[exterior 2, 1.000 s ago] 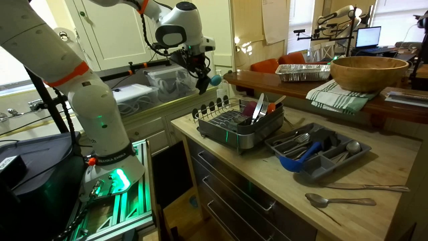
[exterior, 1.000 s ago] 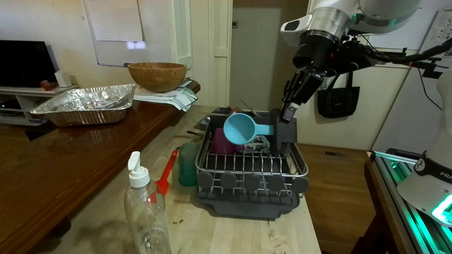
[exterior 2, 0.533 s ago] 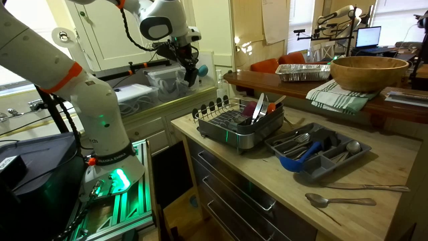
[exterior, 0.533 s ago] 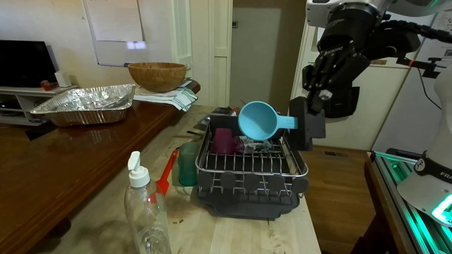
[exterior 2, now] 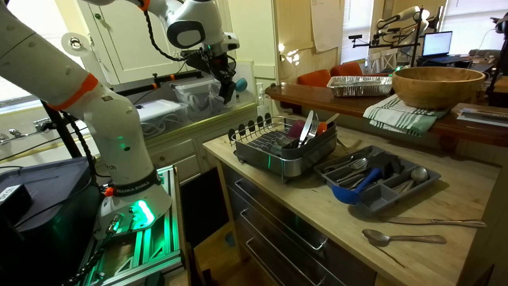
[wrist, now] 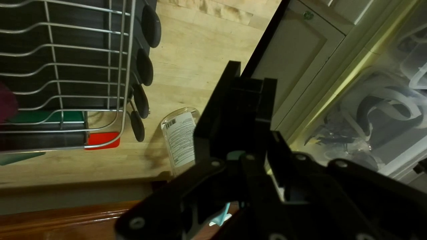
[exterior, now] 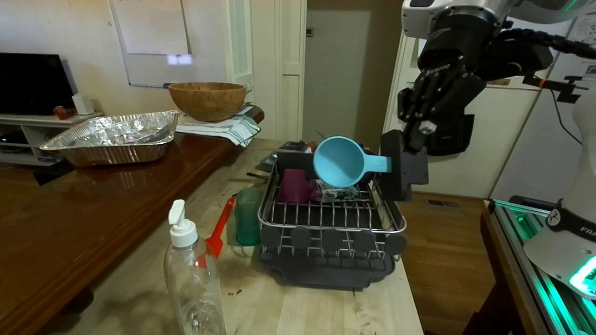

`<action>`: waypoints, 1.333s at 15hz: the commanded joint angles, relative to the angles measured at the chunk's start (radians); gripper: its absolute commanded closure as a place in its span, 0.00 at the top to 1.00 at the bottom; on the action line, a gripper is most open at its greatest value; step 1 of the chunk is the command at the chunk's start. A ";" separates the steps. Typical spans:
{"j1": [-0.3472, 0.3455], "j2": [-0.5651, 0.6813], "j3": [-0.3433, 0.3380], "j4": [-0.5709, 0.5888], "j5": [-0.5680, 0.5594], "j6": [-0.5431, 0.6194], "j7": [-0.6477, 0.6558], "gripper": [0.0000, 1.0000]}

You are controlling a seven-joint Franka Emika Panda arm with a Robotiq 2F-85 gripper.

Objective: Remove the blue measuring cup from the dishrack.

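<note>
claw + blue measuring cup | moved rightward, nearer camera | in an exterior view

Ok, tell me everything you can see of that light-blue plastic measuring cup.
The light-blue measuring cup, seemingly plastic, has a round bowl and short flat handle. It hangs in the air, its handle held in the black gripper, apart from the dark grey wire dishrack. In an exterior view the handle lies nearly level, the bowl's open mouth faces the camera, and the gripped end is hidden.
</note>
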 commanded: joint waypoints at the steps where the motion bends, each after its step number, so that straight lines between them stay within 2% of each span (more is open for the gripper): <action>1: 0.031 -0.029 0.028 -0.043 0.017 0.070 0.041 0.04; 5: 0.069 -0.058 0.077 -0.119 0.006 0.121 0.125 0.04; 7: 0.040 0.027 0.141 -0.074 0.051 0.100 0.127 0.04; 8: 0.052 0.050 0.151 -0.082 0.075 0.116 0.119 0.04; 10: 0.076 0.103 0.159 -0.081 0.137 0.159 0.084 0.04; 11: 0.119 0.135 0.130 -0.081 0.133 0.186 0.096 0.04; 13: 0.126 0.202 0.133 -0.066 0.146 0.200 0.092 0.04; 18: 0.111 0.379 0.190 -0.004 0.059 0.279 0.119 0.04; 20: 0.092 0.455 0.235 0.035 -0.056 0.344 0.176 0.04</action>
